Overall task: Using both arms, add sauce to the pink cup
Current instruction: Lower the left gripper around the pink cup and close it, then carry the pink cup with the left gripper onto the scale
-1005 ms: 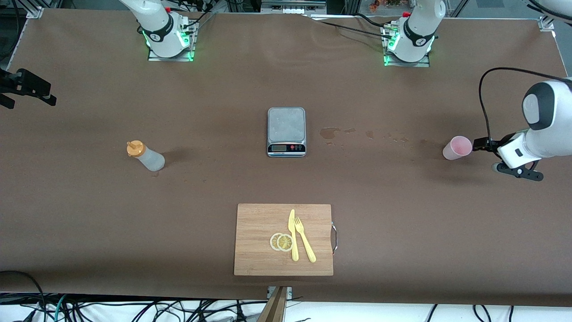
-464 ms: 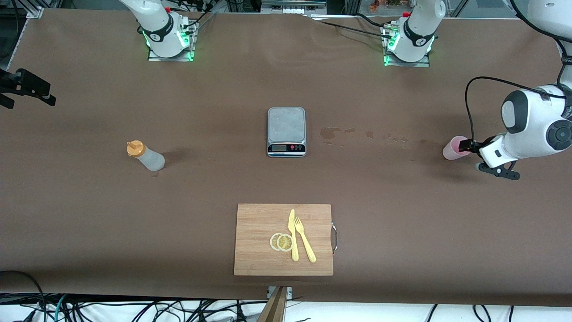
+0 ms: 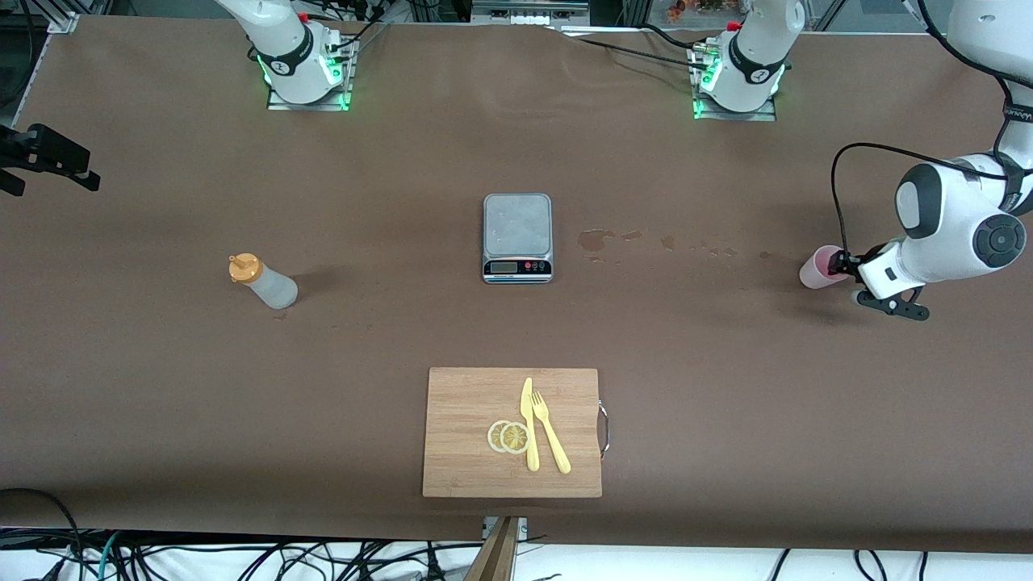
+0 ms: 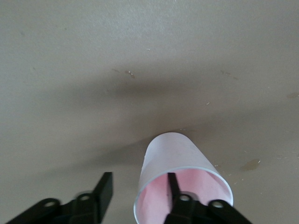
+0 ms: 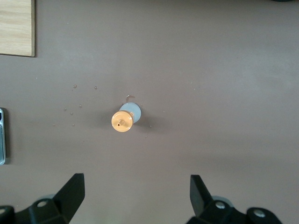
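Observation:
The pink cup [image 3: 817, 269] stands on the brown table at the left arm's end. My left gripper [image 3: 839, 262] is at its rim and closing. In the left wrist view one finger [image 4: 172, 183] is inside the cup [image 4: 175, 151] and the other finger [image 4: 105, 186] is outside its wall, with my left gripper [image 4: 138, 186] straddling the wall. The sauce bottle [image 3: 266, 283] with its orange cap stands toward the right arm's end. My right gripper [image 5: 136, 186] is open and empty, high over the bottle [image 5: 125, 117]. It shows in the front view.
A scale [image 3: 517, 236] sits mid-table, with wet stains [image 3: 597, 239] beside it toward the cup. A wooden board [image 3: 468, 452] with lemon slices, a knife and a fork lies nearer the front camera. My black right gripper juts in at the right arm's end.
My left arm has swung in toward the pink cup, bringing the gripper from beside it to its rim. The cup, the bottle and the right arm have not moved.

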### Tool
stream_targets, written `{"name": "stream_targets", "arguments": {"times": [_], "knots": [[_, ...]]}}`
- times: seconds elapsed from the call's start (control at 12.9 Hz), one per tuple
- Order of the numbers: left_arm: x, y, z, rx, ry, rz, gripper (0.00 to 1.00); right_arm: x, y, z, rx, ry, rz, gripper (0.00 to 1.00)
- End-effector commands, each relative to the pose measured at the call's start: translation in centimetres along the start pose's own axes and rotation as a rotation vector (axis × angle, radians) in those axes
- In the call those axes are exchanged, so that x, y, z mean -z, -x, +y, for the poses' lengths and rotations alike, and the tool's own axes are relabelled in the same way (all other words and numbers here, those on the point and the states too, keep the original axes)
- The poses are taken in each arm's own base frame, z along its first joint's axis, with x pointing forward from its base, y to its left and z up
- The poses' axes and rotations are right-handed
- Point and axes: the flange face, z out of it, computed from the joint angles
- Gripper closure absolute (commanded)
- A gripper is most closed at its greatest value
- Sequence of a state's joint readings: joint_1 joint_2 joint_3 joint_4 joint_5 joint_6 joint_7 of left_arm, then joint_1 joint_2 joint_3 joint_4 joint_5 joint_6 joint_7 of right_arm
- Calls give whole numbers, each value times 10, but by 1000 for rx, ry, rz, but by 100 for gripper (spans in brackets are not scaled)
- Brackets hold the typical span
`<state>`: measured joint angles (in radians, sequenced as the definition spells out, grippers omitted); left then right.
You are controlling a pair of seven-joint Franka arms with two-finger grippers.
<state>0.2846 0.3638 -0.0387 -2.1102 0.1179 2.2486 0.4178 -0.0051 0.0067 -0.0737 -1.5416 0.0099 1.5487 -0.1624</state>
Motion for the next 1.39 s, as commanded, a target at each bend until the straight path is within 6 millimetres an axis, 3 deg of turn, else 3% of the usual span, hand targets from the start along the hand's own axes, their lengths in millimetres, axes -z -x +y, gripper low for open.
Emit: {"name": "stream_targets", "arguments": {"times": [0.0, 0.23, 0.31, 0.54, 0.7, 0.85, 1.08, 1.31], "knots": [[-1, 3, 0, -25, -12, -2, 100, 6, -1, 0, 0, -11, 9, 0], [3, 3, 0, -28, -8, -13, 100, 6, 0, 2, -3, -11, 9, 0], [8, 1, 9, -42, -3, -33, 100, 7, 0, 2, -3, -11, 11, 0], [58, -30, 64, -146, 21, -113, 100, 7, 0, 2, -3, -11, 11, 0], [88, -58, 121, -236, 21, -85, 100, 7, -1, 2, -2, -11, 12, 0], [105, -74, 182, -259, 14, -53, 100, 6, 0, 2, -2, -11, 9, 0], [120, -81, 271, -186, 83, -37, 100, 7, 0, 2, -2, -11, 11, 0], [127, -78, 379, -66, 93, -40, 100, 7, 0, 2, -2, -11, 11, 0]]}}
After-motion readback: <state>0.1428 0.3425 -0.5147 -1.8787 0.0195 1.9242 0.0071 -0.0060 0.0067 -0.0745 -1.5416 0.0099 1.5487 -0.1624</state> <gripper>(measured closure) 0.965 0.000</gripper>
